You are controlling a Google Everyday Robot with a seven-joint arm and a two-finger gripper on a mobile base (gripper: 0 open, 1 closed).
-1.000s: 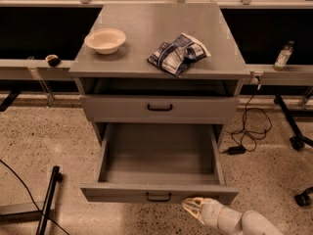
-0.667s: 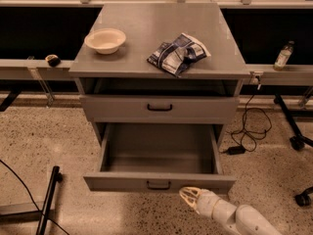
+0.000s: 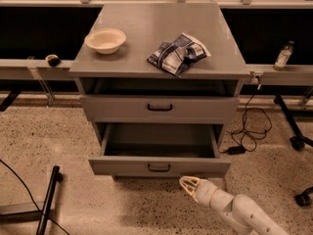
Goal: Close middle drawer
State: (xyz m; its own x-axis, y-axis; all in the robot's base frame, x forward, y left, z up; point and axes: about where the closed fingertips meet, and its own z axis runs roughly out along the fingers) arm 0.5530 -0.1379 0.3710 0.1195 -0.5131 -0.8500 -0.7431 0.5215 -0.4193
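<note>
The middle drawer is a wide, shallow grey drawer with a small dark bar handle. It is pulled partway out of the grey cabinet, and its inside looks empty. The uppermost drawer above it is partly open. The lowest drawer is hidden beneath the middle one. My gripper, cream coloured, comes in from the bottom right. It sits low, just in front of and below the drawer front, right of the handle. Its fingers are together and hold nothing.
A white bowl and a crumpled chip bag lie on the cabinet top. A bottle stands on the rail at right. Cables and a plug lie on the floor at right, a black stand leg at left.
The middle drawer has slid inward, so less of its inside shows. My gripper has moved forward and left along with the drawer front.
</note>
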